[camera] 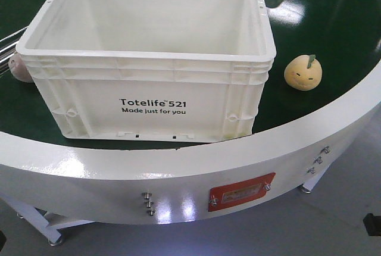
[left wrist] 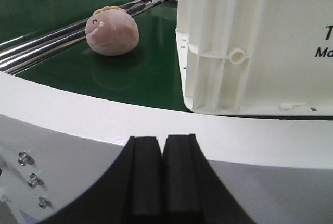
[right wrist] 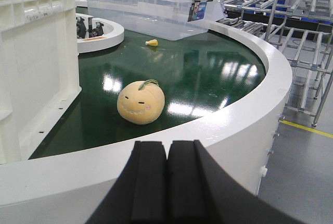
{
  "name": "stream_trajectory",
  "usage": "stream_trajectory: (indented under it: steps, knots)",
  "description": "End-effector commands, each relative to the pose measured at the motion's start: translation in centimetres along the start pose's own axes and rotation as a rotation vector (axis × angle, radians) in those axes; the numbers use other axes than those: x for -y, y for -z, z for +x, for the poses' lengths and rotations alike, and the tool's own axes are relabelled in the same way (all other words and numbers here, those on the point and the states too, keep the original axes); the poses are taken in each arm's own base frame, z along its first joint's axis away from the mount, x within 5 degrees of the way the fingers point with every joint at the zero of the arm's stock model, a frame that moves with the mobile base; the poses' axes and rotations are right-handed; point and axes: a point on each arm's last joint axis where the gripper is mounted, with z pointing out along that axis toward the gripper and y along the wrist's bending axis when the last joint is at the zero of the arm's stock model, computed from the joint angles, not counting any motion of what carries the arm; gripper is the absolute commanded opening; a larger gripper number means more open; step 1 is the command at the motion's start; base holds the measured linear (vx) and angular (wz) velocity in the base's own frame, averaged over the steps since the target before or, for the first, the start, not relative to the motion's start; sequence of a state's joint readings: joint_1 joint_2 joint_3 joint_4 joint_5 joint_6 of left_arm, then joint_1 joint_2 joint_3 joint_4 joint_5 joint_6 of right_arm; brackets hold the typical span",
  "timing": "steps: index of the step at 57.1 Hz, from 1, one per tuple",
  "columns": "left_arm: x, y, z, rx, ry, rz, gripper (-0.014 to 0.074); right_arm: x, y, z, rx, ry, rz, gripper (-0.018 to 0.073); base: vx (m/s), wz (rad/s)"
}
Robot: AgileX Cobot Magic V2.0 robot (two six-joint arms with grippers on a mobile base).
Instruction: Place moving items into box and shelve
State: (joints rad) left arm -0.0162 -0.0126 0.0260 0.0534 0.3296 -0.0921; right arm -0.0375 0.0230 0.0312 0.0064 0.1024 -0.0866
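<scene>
The white box (camera: 149,101) printed "Totelife 521" stands open-topped on the green belt (camera: 333,36), and nothing shows inside it. A pale pink-beige soft toy (left wrist: 112,31) lies on the belt left of the box (left wrist: 250,41), half hidden behind its corner in the front view (camera: 21,68). A yellow-orange fruit toy (camera: 303,72) with a green leaf lies right of the box (right wrist: 31,67), face toward the right wrist camera (right wrist: 140,102). My left gripper (left wrist: 162,143) and right gripper (right wrist: 168,148) are both shut and empty, outside the white rim.
A curved white rim (camera: 178,166) edges the belt. Metal rails (left wrist: 47,44) run behind the pink toy. A clear lidded bin (right wrist: 151,8) and a small yellow piece (right wrist: 152,42) sit farther along the belt. Roller racks (right wrist: 291,21) stand to the right over grey floor.
</scene>
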Motion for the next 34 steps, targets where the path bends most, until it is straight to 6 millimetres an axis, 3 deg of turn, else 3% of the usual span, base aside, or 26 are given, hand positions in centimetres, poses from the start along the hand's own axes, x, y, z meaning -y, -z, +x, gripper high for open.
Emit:
stream_trajectory:
  steps: [1,24,34]
  knots:
    - [0.11,0.24,-1.1,0.105,0.007,0.014,-0.0006,0.04,-0.12,-0.53,0.063,0.01,0.005,-0.0008,0.0,0.0]
    - [0.11,0.24,-1.1,0.105,0.003,0.013,-0.0006,0.04,-0.12,-0.53,0.063,0.01,0.005,-0.0008,0.0,0.0]
    - [-0.14,0.26,-1.29,0.125,-0.182,-0.026,-0.0006,0.04,-0.12,-0.53,0.063,0.01,0.005,-0.0008,0.0,0.0]
